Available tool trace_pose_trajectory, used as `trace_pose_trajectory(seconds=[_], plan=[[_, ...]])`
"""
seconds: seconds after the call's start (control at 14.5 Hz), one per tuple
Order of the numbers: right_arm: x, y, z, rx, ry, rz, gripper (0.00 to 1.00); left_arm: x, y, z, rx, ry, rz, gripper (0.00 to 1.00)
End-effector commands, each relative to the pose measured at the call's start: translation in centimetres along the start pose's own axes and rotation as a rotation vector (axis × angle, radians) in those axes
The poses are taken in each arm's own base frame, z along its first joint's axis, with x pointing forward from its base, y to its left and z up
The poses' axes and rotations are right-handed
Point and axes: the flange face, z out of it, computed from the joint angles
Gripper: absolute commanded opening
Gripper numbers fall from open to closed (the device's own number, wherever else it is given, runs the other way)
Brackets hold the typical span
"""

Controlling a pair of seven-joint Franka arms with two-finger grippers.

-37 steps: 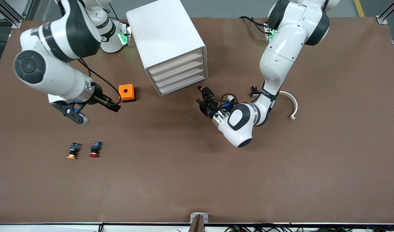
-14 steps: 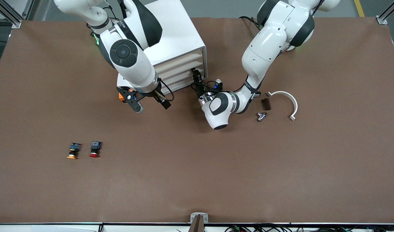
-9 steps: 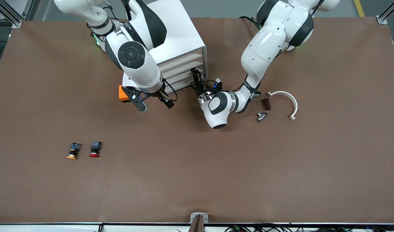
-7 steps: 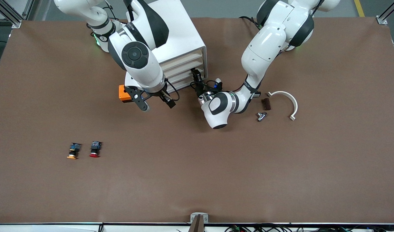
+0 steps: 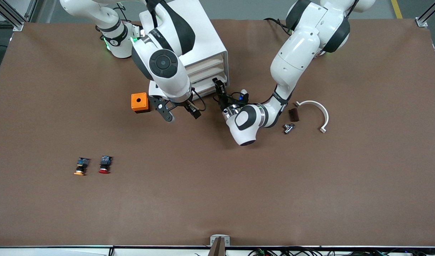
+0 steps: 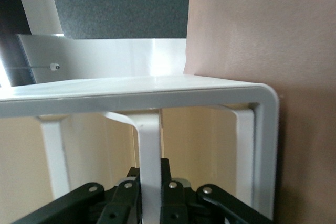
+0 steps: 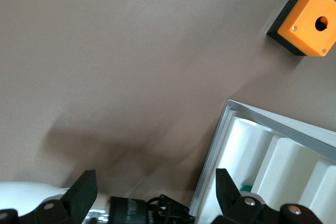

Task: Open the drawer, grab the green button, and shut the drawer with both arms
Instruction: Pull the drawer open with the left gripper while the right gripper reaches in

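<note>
The white cabinet [image 5: 181, 32] stands near the robots' bases with its cream drawer fronts facing the front camera. My left gripper [image 5: 218, 89] is at the lowest drawer's front, at the corner toward the left arm's end. In the left wrist view it [image 6: 149, 174] is shut on a white upright strip of the drawer [image 6: 148, 140]. My right gripper [image 5: 180, 113] hangs open over the table just in front of the cabinet. The right wrist view shows the drawer [image 7: 294, 171] still in the cabinet, its white compartments showing. A bit of the button's green cap [image 7: 245, 188] shows in one compartment beside my open right gripper [image 7: 156, 184].
An orange box [image 5: 139, 102] with a hole sits beside the cabinet, toward the right arm's end. A yellow-capped button [image 5: 80, 166] and a red-capped button [image 5: 104, 164] lie nearer the front camera. A white curved piece [image 5: 322, 113], a dark block [image 5: 293, 114] and a metal part [image 5: 287, 128] lie toward the left arm's end.
My right arm swung from its end of the table to the cabinet's front. My left gripper reached the lowest drawer, then drew back slightly toward the front camera.
</note>
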Motion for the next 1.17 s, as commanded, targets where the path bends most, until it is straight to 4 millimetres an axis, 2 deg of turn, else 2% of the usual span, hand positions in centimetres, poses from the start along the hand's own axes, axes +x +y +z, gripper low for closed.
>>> trace_pose_trajectory(seconds=[0.0,0.14,0.34,0.55,0.76,0.9,0.97,1.03,1.1], plan=[[-0.3,-0.3,0.1,0.002,0.018,0.015,1.0,0.5,-0.2,-3.2,0.026,-0.077,0.013,0.05],[-0.6,-0.3,0.1,0.002,0.019,0.012,1.0,1.2,-0.1,-5.0,0.025,-0.107,0.012,0.05],[-2.1,-0.7,0.9,0.008,0.02,0.025,1.0,2.7,0.1,-8.3,0.025,-0.164,0.008,0.06],[-4.8,-0.7,1.5,0.008,0.027,0.027,1.0,4.2,0.3,-11.6,0.025,-0.228,0.008,0.07],[-6.7,-1.0,1.7,0.041,0.037,0.043,1.0,5.3,0.3,-13.8,0.018,-0.264,0.009,0.1],[-8.3,-1.3,2.9,0.048,0.038,0.057,1.0,5.8,0.5,-14.7,0.016,-0.282,0.006,0.11],[-9.1,-1.4,3.3,0.054,0.045,0.055,1.0,5.9,0.5,-14.8,0.015,-0.282,0.006,0.14],[-9.6,-1.5,3.9,0.057,0.056,0.063,1.0,5.9,0.5,-14.8,0.013,-0.283,0.007,0.25],[-10.0,-1.7,4.7,0.059,0.068,0.072,1.0,5.9,0.6,-14.8,0.012,-0.286,0.008,0.44]])
